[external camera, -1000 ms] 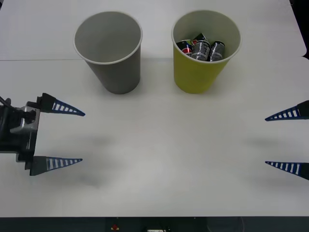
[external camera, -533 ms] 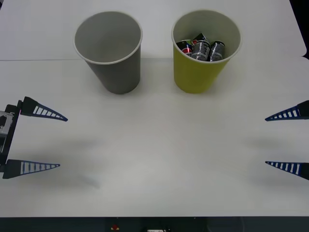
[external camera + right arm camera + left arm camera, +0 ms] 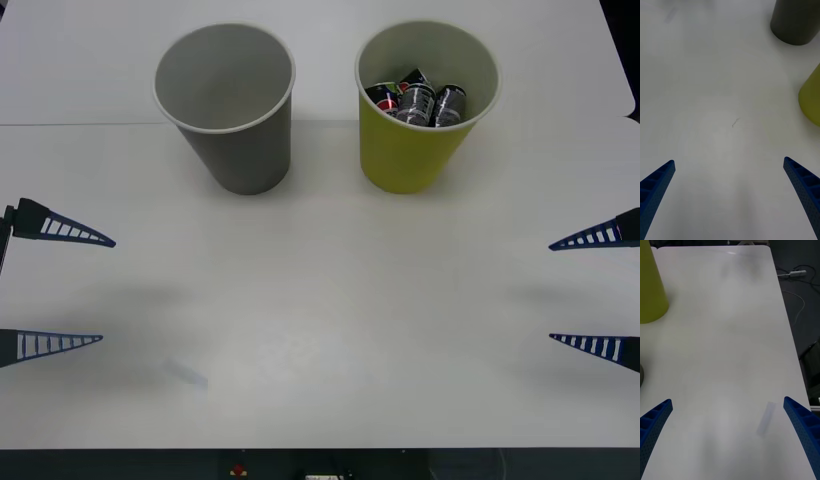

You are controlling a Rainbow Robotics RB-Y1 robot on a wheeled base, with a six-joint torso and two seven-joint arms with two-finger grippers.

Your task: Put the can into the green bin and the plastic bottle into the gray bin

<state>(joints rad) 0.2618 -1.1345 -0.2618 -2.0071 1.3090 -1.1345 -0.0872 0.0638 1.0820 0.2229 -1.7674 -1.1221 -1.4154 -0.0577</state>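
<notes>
White tabletop (image 3: 320, 330) carrying two cup-shaped bins side by side at its far end: the gray bin (image 3: 226, 105) toward the robot's left, with nothing visible inside, and the green bin (image 3: 425, 100) toward its right, holding several dark cans (image 3: 415, 100). Whether the silver can is among them cannot be told, and no plastic bottle lies on the tabletop. Left tool (image 3: 55, 290) at the left edge and right tool (image 3: 595, 292) at the right edge, each with fingers spread wide, holding nothing, well apart from the bins.

Step in hand, as judged: both arms clear of the work area, so either the sorting is finished or nothing is set out to pick. A next move would call for a bottle to be placed within reach.

Front view looks down into both bins. Right wrist view gives only their outer walls and a small scratch (image 3: 735, 122). Left wrist view adds a strip of clear tape (image 3: 766, 419) and the floor cables (image 3: 793, 273) beyond the tabletop edge.
</notes>
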